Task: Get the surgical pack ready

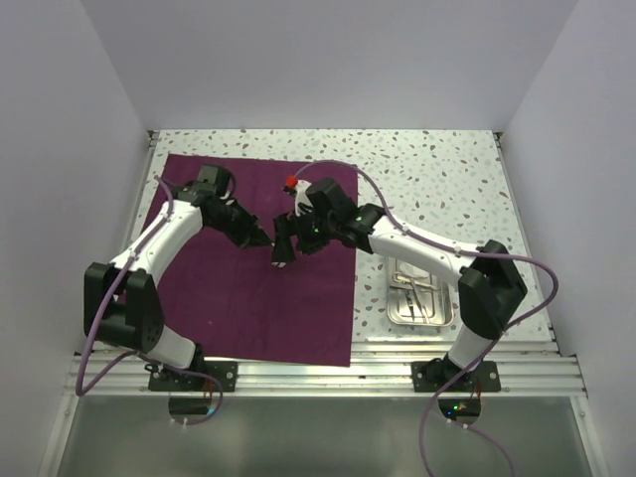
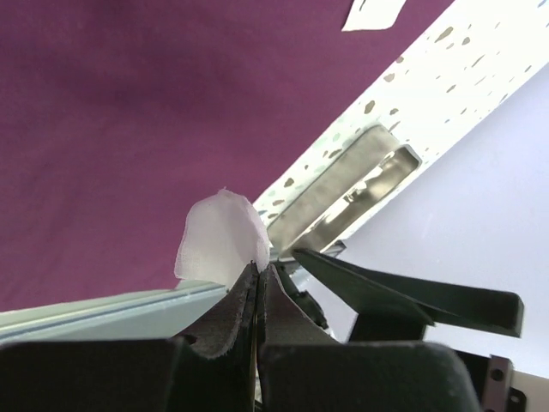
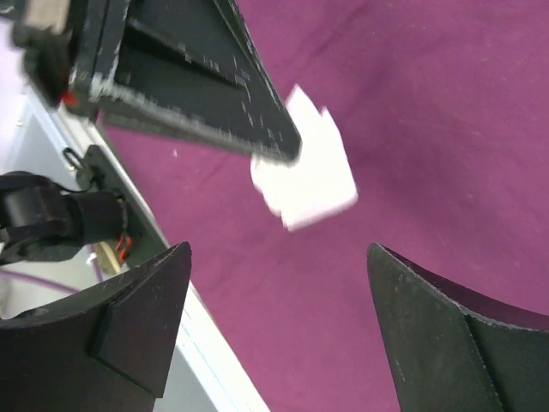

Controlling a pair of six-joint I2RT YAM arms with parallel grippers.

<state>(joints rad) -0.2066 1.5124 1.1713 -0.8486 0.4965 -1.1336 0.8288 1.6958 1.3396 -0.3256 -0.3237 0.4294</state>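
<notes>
Shows a deep-maroon cloth [image 1: 248,298] spread flat over the left and middle of a speckled surface [image 1: 437,179], reaching down to the near edge. Shows a small white pad [image 2: 219,236] lifted above the middle of the cloth, pinched by one edge, the rest hanging down free. Grips it in the left jaws, pressed tight together on the pad, at the end of the left arm [image 1: 159,238] reaching in from the left. Faces it with the right jaws, spread wide apart with nothing between them, close to the pad but not touching. Places a shiny rectangular steel tray [image 1: 419,322] on the bare surface just right of the cloth, partly under the right arm [image 1: 427,243]. Holds thin metal instruments [image 1: 417,283] inside the tray, too small to tell apart.
</notes>
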